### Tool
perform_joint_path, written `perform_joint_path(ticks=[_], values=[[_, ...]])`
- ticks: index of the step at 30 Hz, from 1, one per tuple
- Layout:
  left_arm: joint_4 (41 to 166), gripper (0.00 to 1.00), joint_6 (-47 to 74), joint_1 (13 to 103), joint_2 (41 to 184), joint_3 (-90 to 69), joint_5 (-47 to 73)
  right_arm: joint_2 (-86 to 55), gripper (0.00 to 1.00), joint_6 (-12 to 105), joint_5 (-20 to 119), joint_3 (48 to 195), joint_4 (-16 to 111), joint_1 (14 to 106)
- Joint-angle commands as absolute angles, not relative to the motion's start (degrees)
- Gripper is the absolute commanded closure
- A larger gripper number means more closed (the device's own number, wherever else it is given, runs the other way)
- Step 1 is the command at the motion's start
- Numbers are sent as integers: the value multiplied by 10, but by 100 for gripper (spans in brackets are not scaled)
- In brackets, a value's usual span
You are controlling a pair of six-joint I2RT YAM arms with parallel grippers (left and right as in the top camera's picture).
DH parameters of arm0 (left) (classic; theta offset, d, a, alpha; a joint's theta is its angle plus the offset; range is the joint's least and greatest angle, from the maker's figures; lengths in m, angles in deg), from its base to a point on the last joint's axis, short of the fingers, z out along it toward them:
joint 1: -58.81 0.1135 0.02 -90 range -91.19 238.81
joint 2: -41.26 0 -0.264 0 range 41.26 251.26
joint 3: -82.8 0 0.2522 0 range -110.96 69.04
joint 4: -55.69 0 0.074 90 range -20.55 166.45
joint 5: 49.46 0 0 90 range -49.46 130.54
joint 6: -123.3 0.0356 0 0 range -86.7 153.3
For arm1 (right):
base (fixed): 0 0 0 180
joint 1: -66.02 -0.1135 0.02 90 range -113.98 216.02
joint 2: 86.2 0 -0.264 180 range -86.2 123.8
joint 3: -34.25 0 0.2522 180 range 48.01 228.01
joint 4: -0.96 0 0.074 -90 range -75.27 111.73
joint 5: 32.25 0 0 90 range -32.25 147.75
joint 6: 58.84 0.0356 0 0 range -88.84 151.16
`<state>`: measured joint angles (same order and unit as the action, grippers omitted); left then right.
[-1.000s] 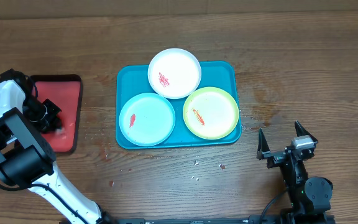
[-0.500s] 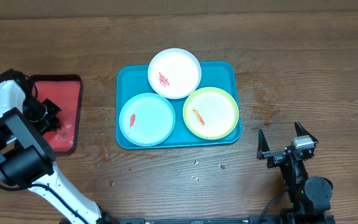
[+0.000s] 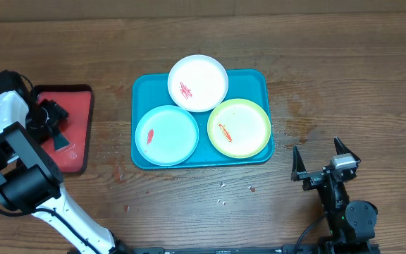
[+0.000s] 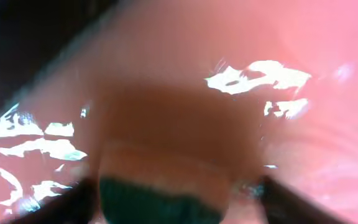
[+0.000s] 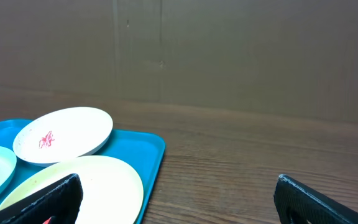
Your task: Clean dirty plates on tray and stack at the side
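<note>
The teal tray [image 3: 258, 79] holds three plates: a white one [image 3: 198, 83] at the back, a pale blue one [image 3: 166, 135] front left and a yellow-green one [image 3: 239, 128] front right, each with a red smear. My left gripper [image 3: 58, 132] is over the red tray at the far left, partly open above a dark green pad [image 4: 160, 205]. My right gripper [image 3: 321, 156] is open and empty, right of the teal tray. The right wrist view shows the white plate [image 5: 64, 134], the yellow-green plate [image 5: 98, 183] and the tray rim [image 5: 148, 149].
A smaller dark-rimmed red tray [image 3: 80, 113] lies at the left edge of the wooden table; its shiny surface fills the left wrist view [image 4: 229, 37]. Small crumbs and red specks [image 3: 223, 185] lie in front of the teal tray. A brown wall backs the table.
My left gripper has moved a little toward the back over the red tray, and the dark green pad now shows below it. The right arm and the plates have not moved.
</note>
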<state>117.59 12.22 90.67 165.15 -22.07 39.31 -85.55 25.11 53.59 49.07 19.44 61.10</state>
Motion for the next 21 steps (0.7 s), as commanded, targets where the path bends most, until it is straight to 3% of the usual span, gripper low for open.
perform_joint_path(ticks=[1, 2, 3, 5, 6, 7, 9, 20, 21], values=[[1167, 73, 123, 904, 1663, -219, 395, -860, 0, 253, 538, 485, 192, 608], [1166, 91, 123, 904, 1663, -219, 395, -860, 0, 253, 538, 485, 192, 608], [1167, 96, 123, 904, 1663, -219, 395, -860, 0, 253, 538, 485, 192, 608], [1170, 96, 123, 904, 1663, -219, 395, -860, 0, 253, 538, 485, 192, 608], [1173, 89, 123, 904, 1663, -219, 395, -860, 0, 253, 538, 485, 192, 608], [1177, 68, 123, 904, 1663, -219, 395, -860, 0, 253, 538, 485, 192, 608], [1191, 0, 124, 904, 1663, -219, 395, -860, 0, 253, 538, 485, 192, 608], [1303, 2, 123, 903, 1663, -219, 395, -860, 0, 253, 538, 485, 192, 608], [1304, 9, 124, 903, 1663, -219, 395, -860, 0, 253, 538, 485, 192, 608]])
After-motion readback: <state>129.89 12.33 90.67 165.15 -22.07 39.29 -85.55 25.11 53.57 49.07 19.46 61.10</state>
